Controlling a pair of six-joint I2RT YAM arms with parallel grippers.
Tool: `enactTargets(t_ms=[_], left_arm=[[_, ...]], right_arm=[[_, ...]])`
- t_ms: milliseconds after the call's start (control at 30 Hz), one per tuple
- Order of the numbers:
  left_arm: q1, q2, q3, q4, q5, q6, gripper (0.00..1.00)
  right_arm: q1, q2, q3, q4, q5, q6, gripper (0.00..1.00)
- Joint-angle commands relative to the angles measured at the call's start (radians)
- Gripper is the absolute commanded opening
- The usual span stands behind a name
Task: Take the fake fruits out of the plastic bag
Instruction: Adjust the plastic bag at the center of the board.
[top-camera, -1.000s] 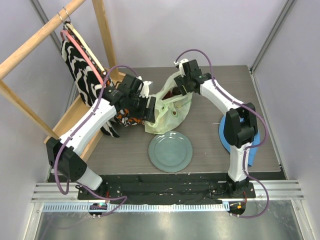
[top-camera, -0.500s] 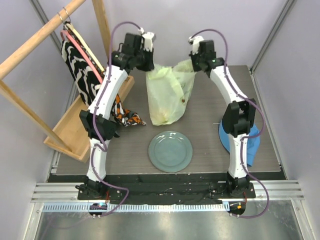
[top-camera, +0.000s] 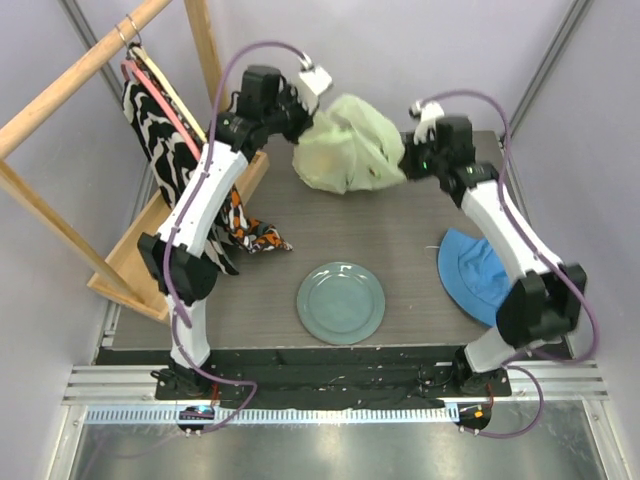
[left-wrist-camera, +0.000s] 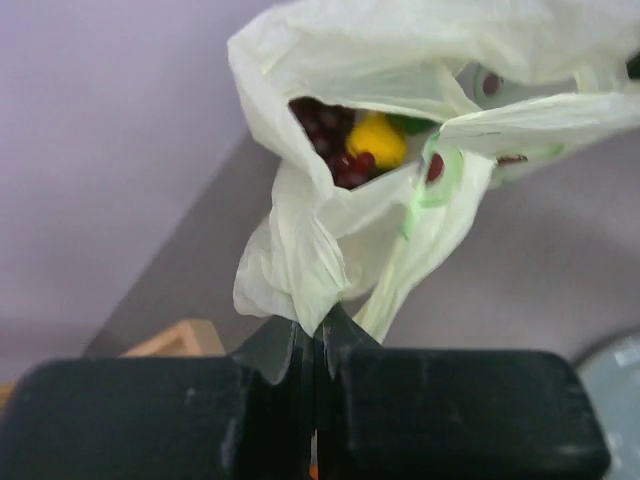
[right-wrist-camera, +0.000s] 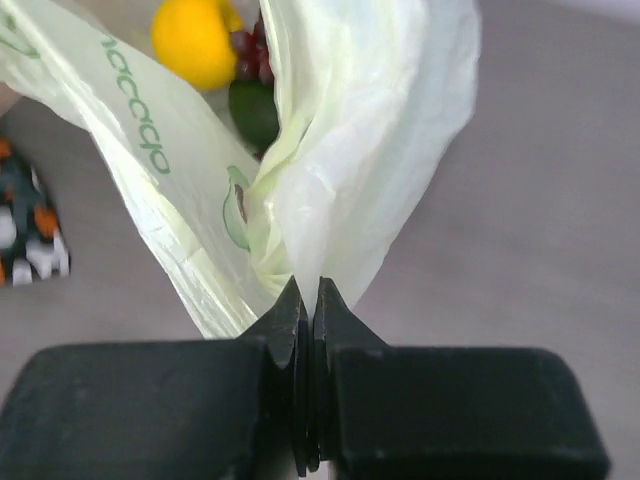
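The pale yellow-green plastic bag (top-camera: 345, 150) hangs above the back of the table, stretched sideways between both arms. My left gripper (left-wrist-camera: 318, 325) is shut on a bunched fold of the bag (left-wrist-camera: 300, 260). Through the opening I see a yellow fruit (left-wrist-camera: 375, 140), dark-red grapes (left-wrist-camera: 335, 150) and a bit of green. My right gripper (right-wrist-camera: 310, 300) is shut on another fold of the bag (right-wrist-camera: 350, 170). There a yellow fruit (right-wrist-camera: 195, 40) and a green fruit (right-wrist-camera: 255, 112) lie inside the bag. In the top view the left gripper (top-camera: 305, 115) and the right gripper (top-camera: 405, 160) flank the bag.
A grey-green plate (top-camera: 300, 300) sits near the front middle of the table. A blue cloth hat (top-camera: 478, 275) lies under the right arm. A wooden rack (top-camera: 140, 250) with a striped cloth (top-camera: 160, 140) stands at the left, a patterned cloth (top-camera: 250, 232) beside it.
Both grippers closed on the bag and lifted it off the table. Since half a second ago the right arm swung out to the right and the bag tipped sideways.
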Motion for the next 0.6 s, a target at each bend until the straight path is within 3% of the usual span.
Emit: enactTargets(t_ms=[0,33,67,133,200,233,400,567], left_arm=[[-0.071,-0.173,-0.225,-0.318,0.091,0.187,0.00],[-0.078,-0.196,-0.355,-0.346,0.086,0.180,0.00],[-0.085,-0.241,-0.410,-0.362,0.061,0.156,0.00],[-0.088,-0.272,-0.540,-0.369,0.066,0.080,0.00],[-0.093,-0.292,-0.593,-0.371,0.066,0.042,0.00],[-0.092,-0.293,-0.617,-0.371,0.069,0.006,0.00],[-0.092,-0.293,-0.648,-0.369,0.037,-0.068,0.00],[-0.093,-0.301,-0.651,-0.343,0.007,-0.166,0.00]], right_arm=[[-0.005,-0.229,-0.409,0.036,0.015,0.110,0.02],[-0.005,-0.263,-0.458,0.030,0.015,0.127,0.07],[-0.005,-0.299,-0.521,0.012,0.009,0.145,0.22],[-0.005,-0.330,-0.560,0.009,-0.044,0.163,0.37],[-0.005,-0.363,-0.560,0.009,-0.081,0.147,0.53],[-0.003,-0.369,-0.543,0.004,-0.119,0.112,0.56],[0.021,-0.329,-0.373,-0.036,-0.181,0.025,0.54],[0.102,-0.294,-0.313,-0.031,-0.202,-0.073,0.36]])
